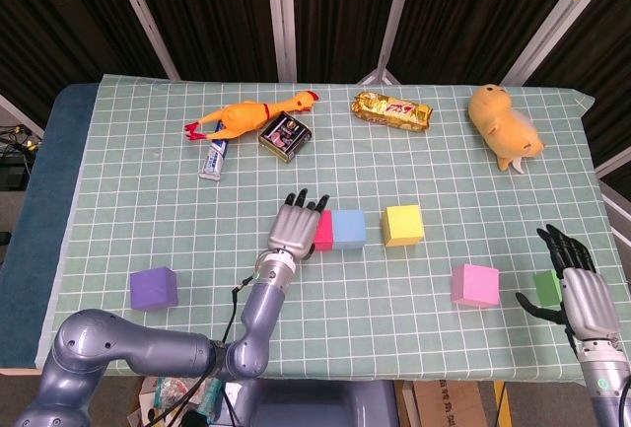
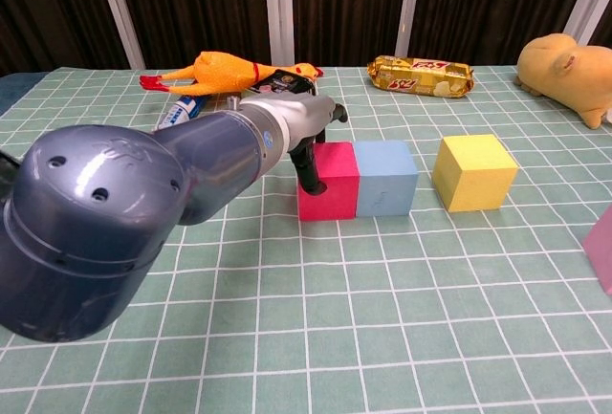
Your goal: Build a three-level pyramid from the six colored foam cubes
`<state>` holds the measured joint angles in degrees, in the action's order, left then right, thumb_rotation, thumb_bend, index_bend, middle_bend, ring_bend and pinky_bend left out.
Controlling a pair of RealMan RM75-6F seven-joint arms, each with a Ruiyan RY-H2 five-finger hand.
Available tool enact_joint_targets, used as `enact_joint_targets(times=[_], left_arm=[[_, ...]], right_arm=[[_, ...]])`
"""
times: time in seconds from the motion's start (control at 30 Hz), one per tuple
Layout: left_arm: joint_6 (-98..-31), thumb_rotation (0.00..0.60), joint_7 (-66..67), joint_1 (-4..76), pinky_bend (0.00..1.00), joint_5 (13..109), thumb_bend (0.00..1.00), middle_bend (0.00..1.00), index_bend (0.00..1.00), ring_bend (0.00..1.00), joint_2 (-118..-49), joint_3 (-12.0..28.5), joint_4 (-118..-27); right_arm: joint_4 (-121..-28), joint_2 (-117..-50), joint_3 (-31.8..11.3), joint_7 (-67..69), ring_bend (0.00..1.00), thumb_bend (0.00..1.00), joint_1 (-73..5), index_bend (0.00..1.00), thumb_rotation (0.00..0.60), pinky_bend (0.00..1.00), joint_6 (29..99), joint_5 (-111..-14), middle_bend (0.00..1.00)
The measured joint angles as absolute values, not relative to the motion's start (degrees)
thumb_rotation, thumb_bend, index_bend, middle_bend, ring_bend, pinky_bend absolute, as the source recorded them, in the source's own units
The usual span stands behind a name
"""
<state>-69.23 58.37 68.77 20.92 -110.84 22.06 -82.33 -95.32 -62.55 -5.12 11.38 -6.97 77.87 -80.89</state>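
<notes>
The red cube (image 1: 323, 232) and blue cube (image 1: 348, 230) stand side by side, touching, at the table's middle, with the yellow cube (image 1: 403, 225) a small gap to their right. My left hand (image 1: 296, 226) lies against the red cube's left side, fingers stretched out and touching it. In the chest view a dark fingertip (image 2: 309, 173) rests on the red cube (image 2: 330, 185) beside the blue cube (image 2: 385, 178) and yellow cube (image 2: 474, 172). The purple cube (image 1: 154, 288) sits near left, the pink cube (image 1: 474, 285) near right. My right hand (image 1: 584, 287) stands open beside the green cube (image 1: 547, 287).
Along the far side lie a rubber chicken (image 1: 246, 114), a small dark box (image 1: 285, 136), a tube (image 1: 217, 158), a gold snack bar (image 1: 393, 110) and a yellow plush toy (image 1: 505, 123). The green cube sits close to the table's right edge (image 1: 609, 212).
</notes>
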Motion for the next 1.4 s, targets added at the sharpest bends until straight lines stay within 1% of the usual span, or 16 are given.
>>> enact_joint_targets(times=[0.53,1.1,1.4], left_arm=[[-68.6,0.600,58.5,69.0,0.12,20.6,0.46,0.29,0.01,0.05,-111.0,22.7,-81.5],[-67.4,0.600,58.6,69.6,0.12,21.6,0.46,0.29,0.01,0.05,-111.3,22.4,-80.8],[-67.5,0.600,59.0,69.7,0.12,22.5,0.46,0.29,0.01,0.05,-111.2,21.5,-80.8]], right_arm=[[-95.4,-62.5,-5.2,11.4,0.00,0.24,-7.0,0.00,0.600,0.00,77.8,-80.7,0.00],[-95.6,-62.5,-5.2,11.4,0.00,0.24,-7.0,0.00,0.600,0.00,77.6,-80.4,0.00],[-95.6,-62.4,-5.2,11.4,0.00,0.24,-7.0,0.00,0.600,0.00,77.7,-80.5,0.00]])
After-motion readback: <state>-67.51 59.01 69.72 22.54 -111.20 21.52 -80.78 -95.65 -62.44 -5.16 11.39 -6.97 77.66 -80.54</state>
